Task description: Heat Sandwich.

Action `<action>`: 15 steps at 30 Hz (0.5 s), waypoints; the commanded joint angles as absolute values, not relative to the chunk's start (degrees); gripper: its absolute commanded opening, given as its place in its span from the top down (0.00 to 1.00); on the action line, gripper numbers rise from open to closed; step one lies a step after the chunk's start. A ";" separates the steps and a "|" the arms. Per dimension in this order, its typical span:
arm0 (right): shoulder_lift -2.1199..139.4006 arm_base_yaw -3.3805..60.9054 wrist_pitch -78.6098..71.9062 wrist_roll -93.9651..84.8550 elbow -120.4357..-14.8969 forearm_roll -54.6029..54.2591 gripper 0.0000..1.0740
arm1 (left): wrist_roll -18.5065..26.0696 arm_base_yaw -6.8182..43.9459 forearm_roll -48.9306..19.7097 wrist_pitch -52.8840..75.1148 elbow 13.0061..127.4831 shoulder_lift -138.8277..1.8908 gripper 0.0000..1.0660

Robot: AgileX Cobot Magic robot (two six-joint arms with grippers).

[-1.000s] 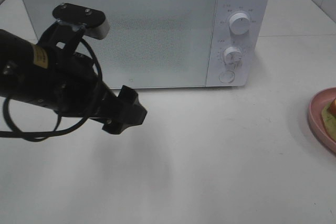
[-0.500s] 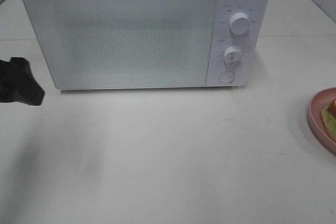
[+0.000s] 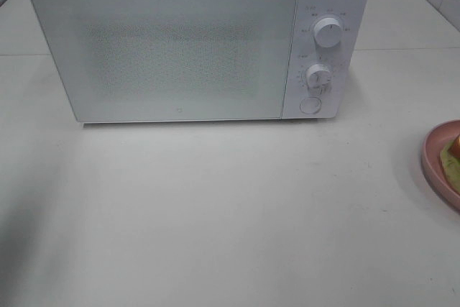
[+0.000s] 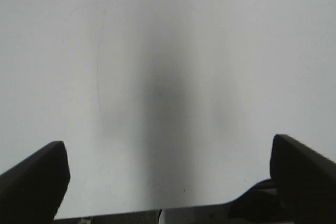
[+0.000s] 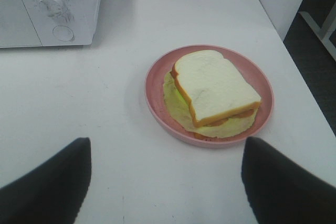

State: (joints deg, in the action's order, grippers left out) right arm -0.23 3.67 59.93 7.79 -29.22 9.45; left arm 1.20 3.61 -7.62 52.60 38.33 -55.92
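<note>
From the high camera, one microwave [image 3: 194, 41] is sitting at the back of the table [image 3: 230, 213], door shut, two dials and one button down its right side. Wide bare tabletop is lying in front of it. At the right edge, one pink plate [image 3: 435, 159] is poking in, cut off by the frame, with a sliver of the sandwich [image 3: 453, 157] on it.

On the left wrist camera, the left gripper [image 4: 168, 177] is hanging over bare table, both dark fingers spread wide, nothing between them.

On the right wrist camera, the right gripper [image 5: 165, 182] is standing wide too, holding nothing, short of the plate [image 5: 157, 72]. The sandwich [image 5: 212, 90] is lying on it: one square of white bread, tan crust, pale green-yellow filling spilling out, orange showing underneath. The table edge is running close beyond the plate.
</note>
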 commanded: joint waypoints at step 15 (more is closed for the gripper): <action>-1.78 3.32 59.76 7.62 -28.93 9.74 0.29 | 1.15 3.38 -3.78 59.42 28.42 -30.60 0.08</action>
